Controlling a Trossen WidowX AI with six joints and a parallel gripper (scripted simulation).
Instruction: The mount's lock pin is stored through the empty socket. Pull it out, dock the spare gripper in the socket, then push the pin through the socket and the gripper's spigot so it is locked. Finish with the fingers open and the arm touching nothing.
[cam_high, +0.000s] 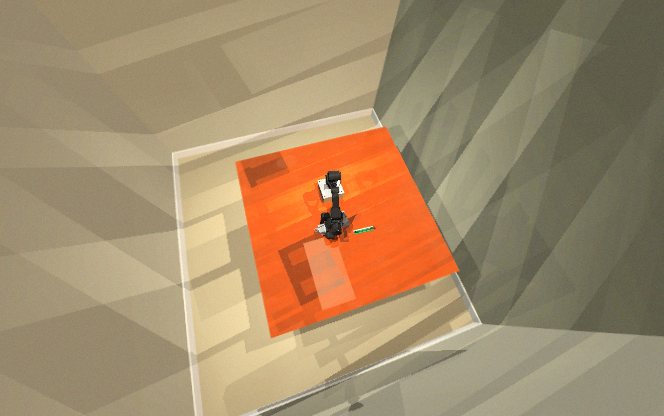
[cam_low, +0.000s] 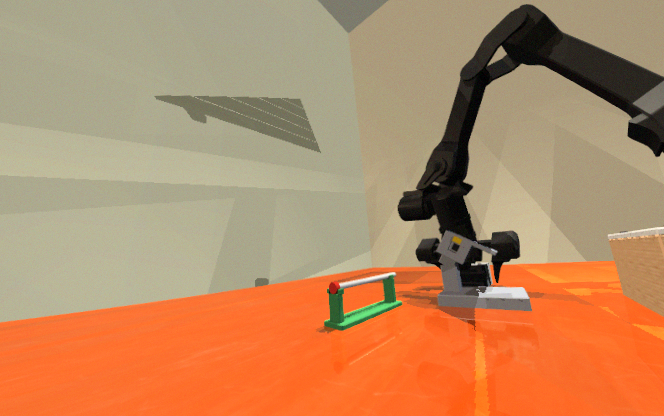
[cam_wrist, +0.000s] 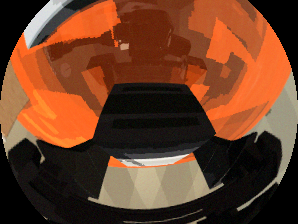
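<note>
The grey mount (cam_low: 487, 299) (cam_high: 345, 219) stands on the orange surface, its tilted socket (cam_low: 452, 246) raised on a post. The lock pin (cam_low: 367, 280), silver with a red head, is out of the socket and lies across a green stand (cam_low: 366, 314) (cam_high: 364, 232). The black spare gripper (cam_wrist: 152, 105) (cam_low: 472, 275), with a white part (cam_high: 321, 229), is behind the mount in the exterior view. My gripper (cam_wrist: 154, 134) (cam_low: 476, 277) points down around the spare gripper's black body, fingers wide, one on each side. The fingertips are partly hidden, and contact cannot be made out.
The mount's socket is close beside my gripper. My arm's base sits on a wooden block (cam_low: 637, 270) with a white top (cam_high: 324, 192). A pale rectangle (cam_high: 330, 275) lies on the orange table top (cam_high: 410, 225). The green stand is on the mount's other side from the spare gripper.
</note>
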